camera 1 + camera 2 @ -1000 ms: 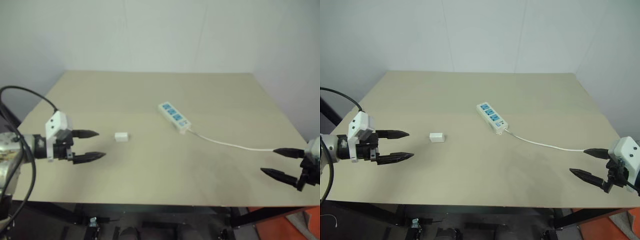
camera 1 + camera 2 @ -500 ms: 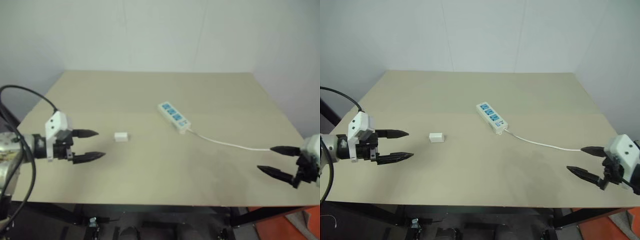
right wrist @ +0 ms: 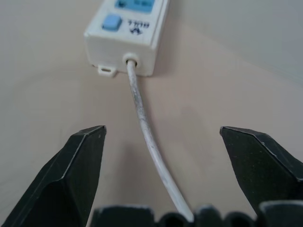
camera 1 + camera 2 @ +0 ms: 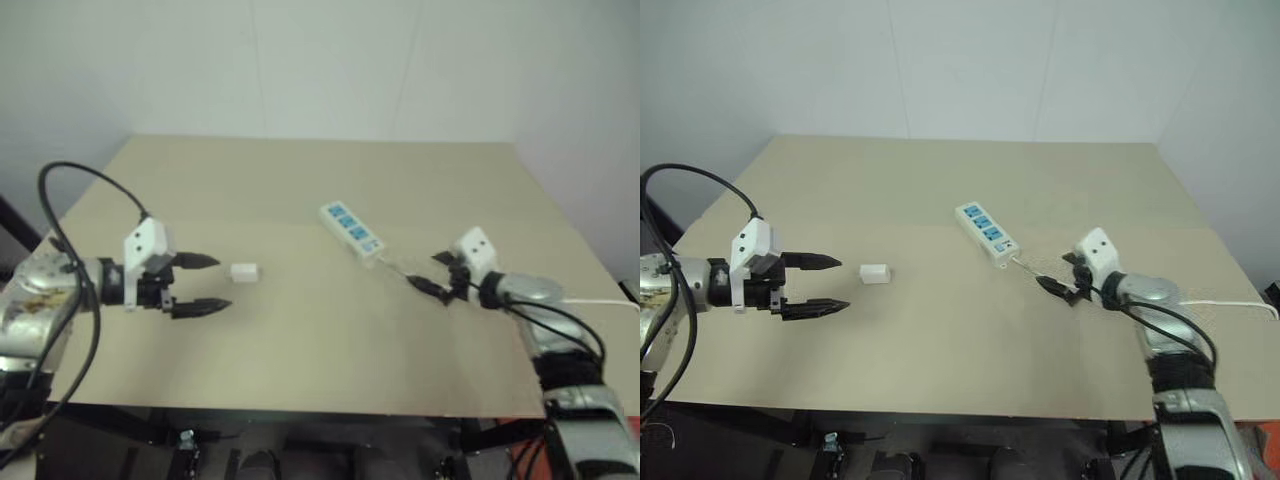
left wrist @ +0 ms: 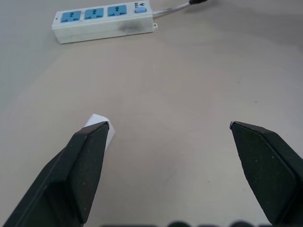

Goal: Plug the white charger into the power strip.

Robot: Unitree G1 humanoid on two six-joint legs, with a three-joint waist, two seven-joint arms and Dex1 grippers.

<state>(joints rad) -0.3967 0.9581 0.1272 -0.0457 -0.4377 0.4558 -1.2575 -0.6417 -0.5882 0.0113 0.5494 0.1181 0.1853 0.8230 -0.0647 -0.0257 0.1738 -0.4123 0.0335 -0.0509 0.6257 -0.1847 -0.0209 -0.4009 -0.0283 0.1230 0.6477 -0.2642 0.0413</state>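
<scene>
Tan bench (image 4: 940, 380) against a plain pale wall carries every item under inspection. Task status: not started in any material sense. No item is gripped, and the plug-in is wholly outstanding; pickup, alignment over a socket and insertion all remain.

Nearest the camera, at left centre of the head frames, the left pincer (image 4: 820, 284) is extended roughly level above the bench, pointing toward frame centre, its two black fingers spread wide with nothing between them. Just beyond its fingertips, slightly to their right, the white charger (image 4: 875, 273) lies on the bench, apart from the fingers. In the left wrist view the charger (image 5: 101, 127) peeks out beside one finger rather than sitting centred in the gap, so in my judgement the approach needs a sideways correction before closing.

At right centre, the right pincer (image 4: 1058, 273) reaches in from the lower right corner, forearm angled toward frame centre and tipped slightly down. Its fingers are likewise spread and empty, straddling the thin white cord (image 3: 144, 127) close to where it enters the strip. No contact with the cord is evident. This placement looks suited to steadying the strip.

Farthest back, near frame centre, the power strip (image 4: 985, 231) lies flat on a diagonal, blue sockets facing up, all unoccupied, well apart from the charger.
</scene>
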